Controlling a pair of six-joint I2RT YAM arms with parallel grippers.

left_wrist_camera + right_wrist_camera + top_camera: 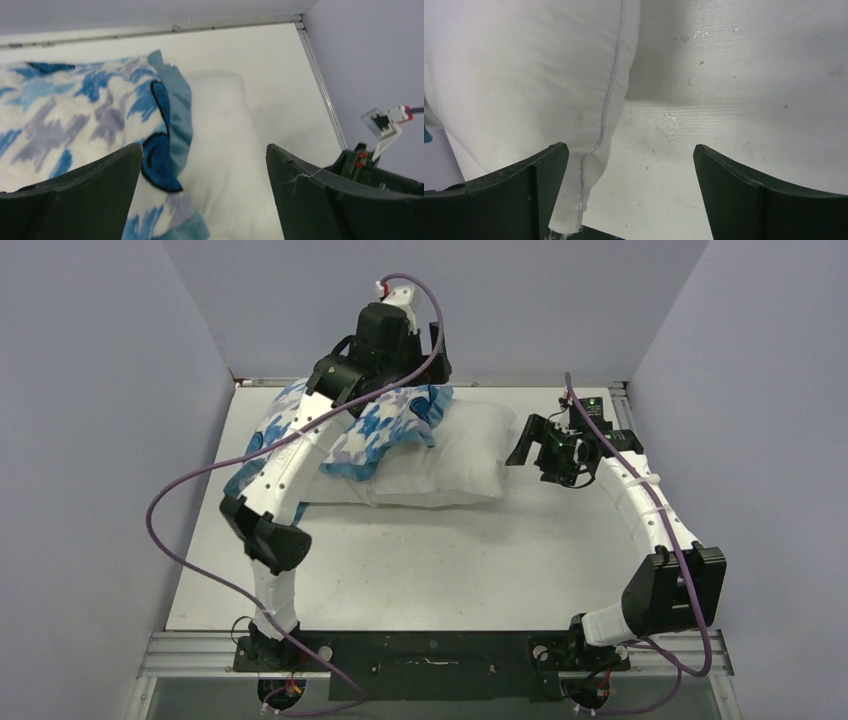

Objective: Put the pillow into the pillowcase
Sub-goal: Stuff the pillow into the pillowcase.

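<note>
The white pillow (450, 455) lies at the back middle of the table. The blue-patterned pillowcase (385, 430) is draped over its left part and trails off to the left. My left gripper (425, 390) hovers above the pillowcase's blue edge (172, 107), open and empty, with the pillow (225, 150) showing between its jaws. My right gripper (527, 445) is open beside the pillow's right end; the pillow's seamed corner (574, 195) hangs next to its left finger (524, 195), not gripped.
The white table (450, 570) is walled by grey panels on the left, back and right. A metal rail (320, 85) runs along the table's edge. The arm bases sit on a black mount (430, 660) at the near edge.
</note>
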